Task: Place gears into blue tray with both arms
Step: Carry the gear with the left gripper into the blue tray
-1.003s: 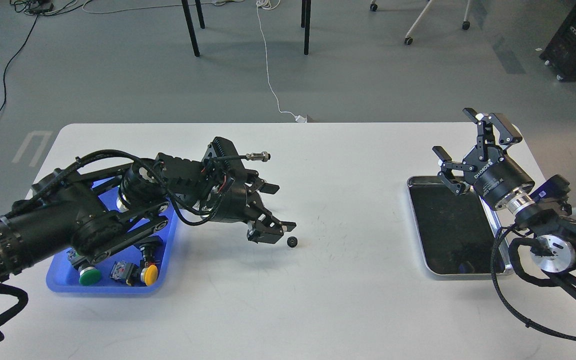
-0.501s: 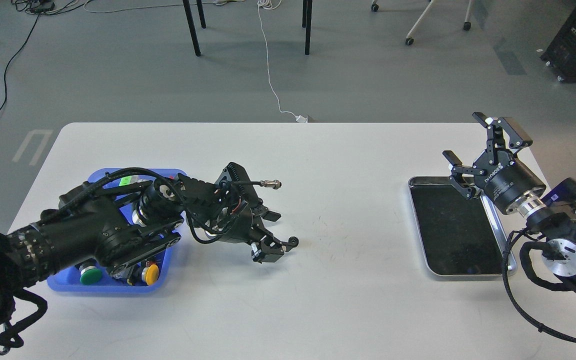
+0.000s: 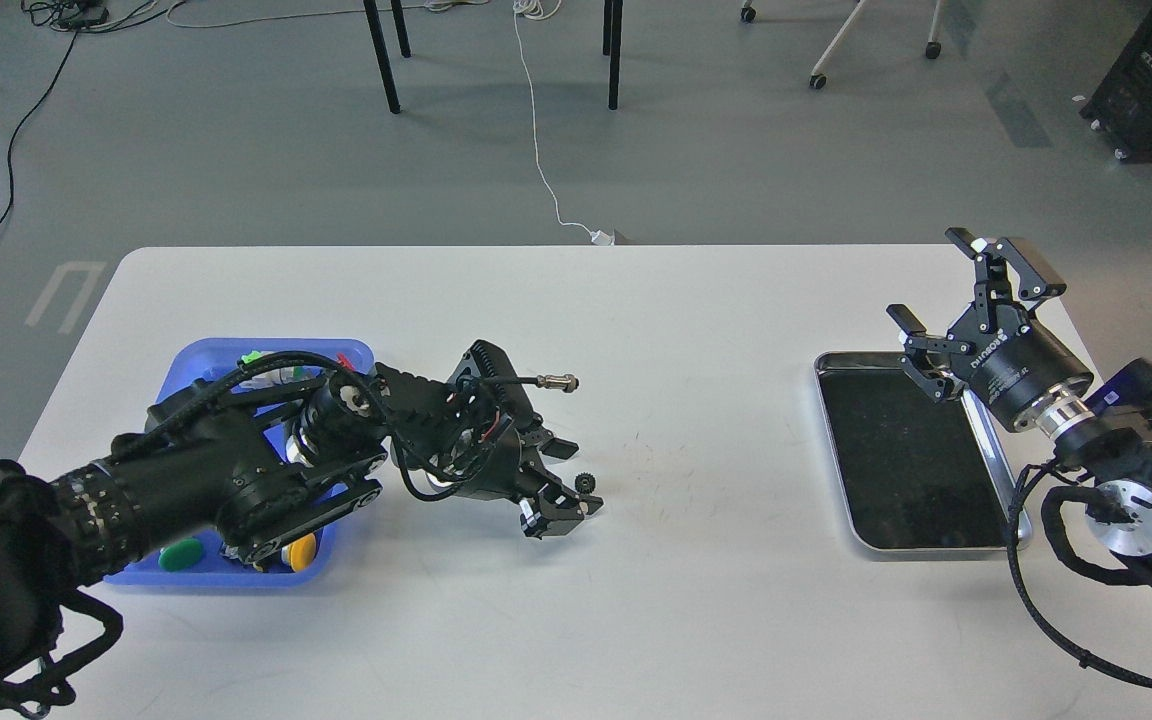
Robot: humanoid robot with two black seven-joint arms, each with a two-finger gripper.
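Note:
One small dark gear (image 3: 586,484) lies on the white table, right of the blue tray (image 3: 198,352). My left gripper (image 3: 572,482) is low over the table and open, one finger on each side of the gear, which sits at the fingertips. I cannot tell whether either finger touches it. The left arm crosses over the blue tray and hides much of it. My right gripper (image 3: 966,298) hovers open and empty above the far right corner of the steel tray (image 3: 828,420).
Push-buttons with a green cap (image 3: 179,553) and a yellow cap (image 3: 302,547) lie in the blue tray's near end. The steel tray's black inside holds nothing that I can see. A metal connector (image 3: 564,381) sticks out from the left wrist.
The left arm dropped lower and reached right, bringing its open fingers around the gear. The right gripper drifted slightly right and down, then held still, still open.

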